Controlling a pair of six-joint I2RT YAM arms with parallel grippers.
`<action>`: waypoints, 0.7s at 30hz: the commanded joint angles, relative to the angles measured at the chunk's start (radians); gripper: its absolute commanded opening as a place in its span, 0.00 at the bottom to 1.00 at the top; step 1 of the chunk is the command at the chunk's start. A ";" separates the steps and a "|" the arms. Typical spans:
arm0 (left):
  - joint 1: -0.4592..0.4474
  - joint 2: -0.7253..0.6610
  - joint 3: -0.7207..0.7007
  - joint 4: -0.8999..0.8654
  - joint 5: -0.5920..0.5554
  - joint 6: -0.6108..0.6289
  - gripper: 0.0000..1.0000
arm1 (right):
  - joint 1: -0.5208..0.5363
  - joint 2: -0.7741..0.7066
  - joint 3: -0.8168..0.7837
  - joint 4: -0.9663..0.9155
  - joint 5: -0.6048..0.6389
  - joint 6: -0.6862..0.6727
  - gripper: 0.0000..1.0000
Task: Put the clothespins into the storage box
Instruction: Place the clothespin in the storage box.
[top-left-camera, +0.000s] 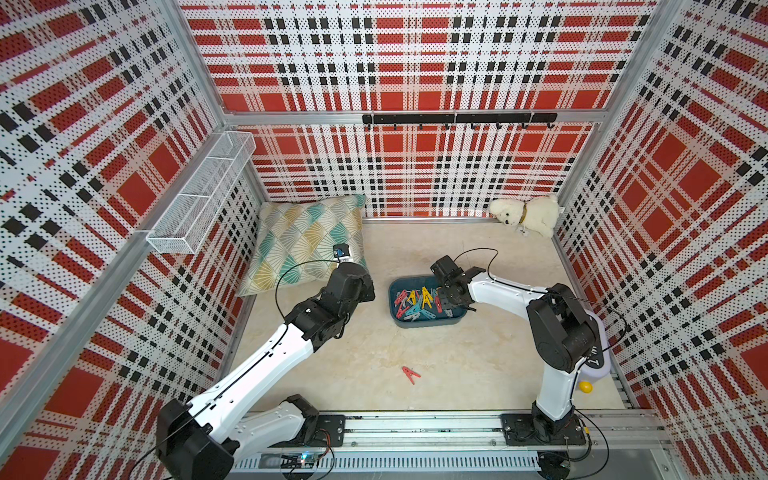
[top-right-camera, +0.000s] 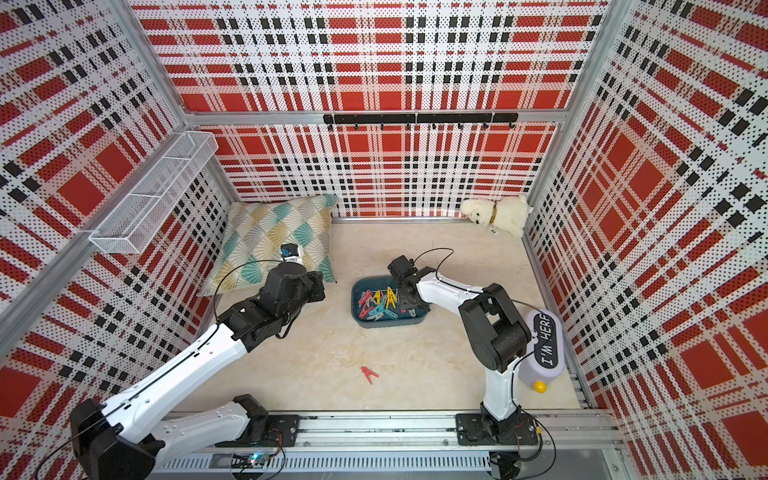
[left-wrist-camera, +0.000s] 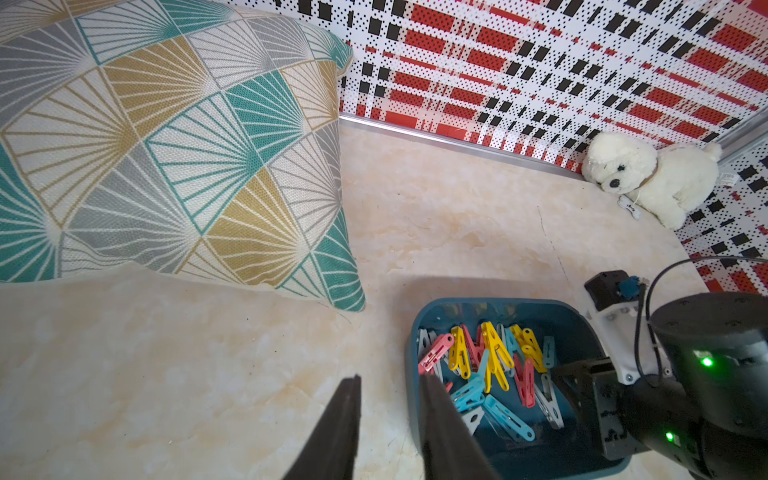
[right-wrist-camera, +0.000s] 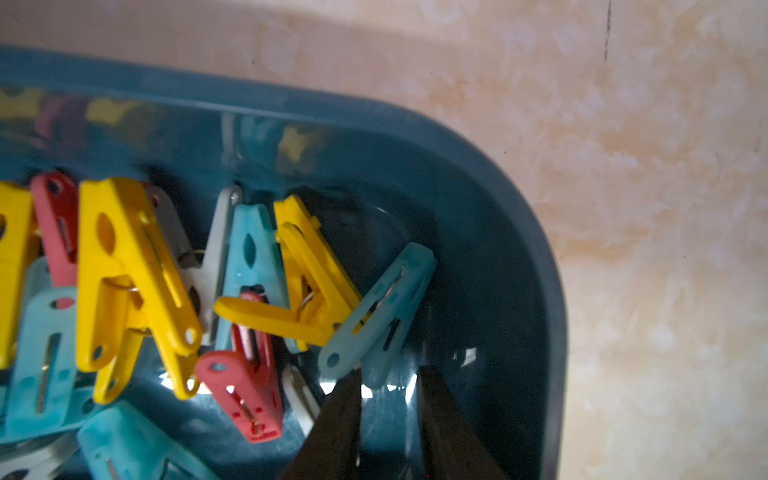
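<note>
Top views: in both, the storage box (top-left-camera: 432, 323) sat mid-bench with a heap of clothespins (top-left-camera: 417, 305) inside. One red clothespin (top-left-camera: 410, 375) lay alone on the bench (top-left-camera: 353, 353), well apart from the box and nearer the rail. My right arm reached over the box and my left hung near the cushion (top-left-camera: 307, 241).

Left wrist view: the left pincer (left-wrist-camera: 388, 378) was spread with nothing between its fingers, hovering high above the bench.

Right wrist view: the right pincer (right-wrist-camera: 390, 370) was spread as well, low inside the box. A teal-blue pin (right-wrist-camera: 378, 316) lay against one fingertip, not pinched.

My worry was the lift-out. If that teal-blue pin snagged on the finger, it could ride up and tip over the low wall. The red one lay flat on a slick surface, so an off-centre squeeze might skid it away. The left arm could also shove the box if it swung across.
</note>
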 joint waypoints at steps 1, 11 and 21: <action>-0.003 -0.006 0.006 0.003 -0.003 0.003 0.30 | -0.004 -0.061 0.022 -0.012 -0.018 -0.008 0.31; -0.003 0.031 0.014 0.008 0.000 0.004 0.30 | 0.027 -0.312 -0.029 -0.009 -0.256 -0.138 0.37; 0.011 0.064 0.027 0.011 0.009 0.006 0.30 | 0.332 -0.471 -0.209 0.015 -0.341 -0.224 0.37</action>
